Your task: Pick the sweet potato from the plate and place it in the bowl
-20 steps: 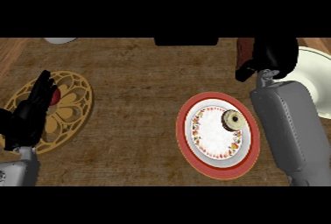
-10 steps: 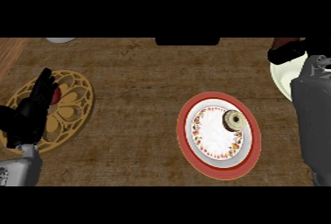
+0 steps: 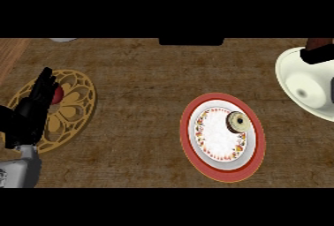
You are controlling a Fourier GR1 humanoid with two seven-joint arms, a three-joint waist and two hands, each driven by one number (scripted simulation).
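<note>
Right robot hand (image 3: pixel 318 52) is showing only as a dark patch directly over the bowl's (image 3: pixel 306 86) far rim; whether it is holding anything cannot be told. A reddish-brown sliver at that hand is likely the sweet potato (image 3: pixel 320 42), long axis unreadable. Left robot hand (image 3: pixel 34 106) is resting, fingers straight, far left of the bowl over a gold trivet (image 3: pixel 68 110). Red-rimmed plate (image 3: pixel 223 137), left of and nearer than the bowl, is carrying a donut (image 3: pixel 236 121). No readable writing on the table (image 3: pixel 137 79).
</note>
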